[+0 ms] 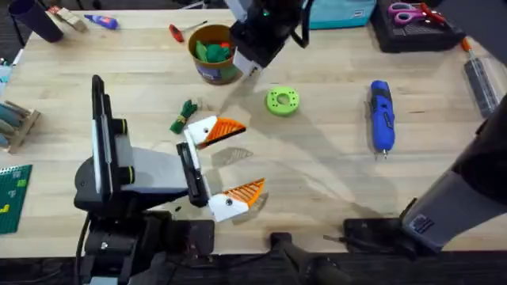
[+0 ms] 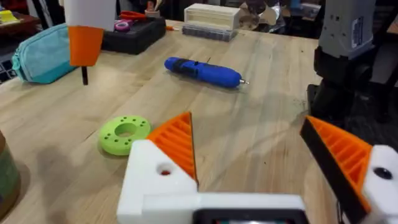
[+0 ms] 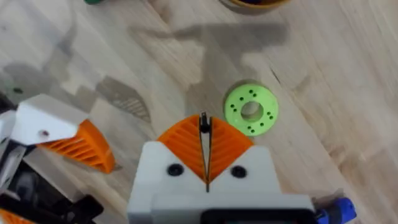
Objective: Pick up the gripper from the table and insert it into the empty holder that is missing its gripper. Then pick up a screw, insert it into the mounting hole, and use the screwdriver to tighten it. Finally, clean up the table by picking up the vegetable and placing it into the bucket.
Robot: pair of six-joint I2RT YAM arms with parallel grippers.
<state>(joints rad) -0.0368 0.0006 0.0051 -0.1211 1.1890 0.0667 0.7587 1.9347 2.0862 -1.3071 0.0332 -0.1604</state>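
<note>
Orange ribbed plastic finger [image 1: 228, 127] seated in white rounded mount [image 1: 201, 132], screw hole apparently empty; left gripper [image 1: 252, 157] spread wide, right gripper [image 3: 204, 134] clamped on thin dark pin [image 2: 84, 76], likely the screw; tightening pending; blue pen-shaped screwdriver [image 1: 381, 115] and dark green leafy bunch [image 1: 184, 116] lie on the table, outside the olive-brown tub [image 1: 215, 73].

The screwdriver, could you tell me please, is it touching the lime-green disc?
Apart. The overhead view shows the screwdriver lying clear of the lime-green disc, with bare wood between them.
</note>
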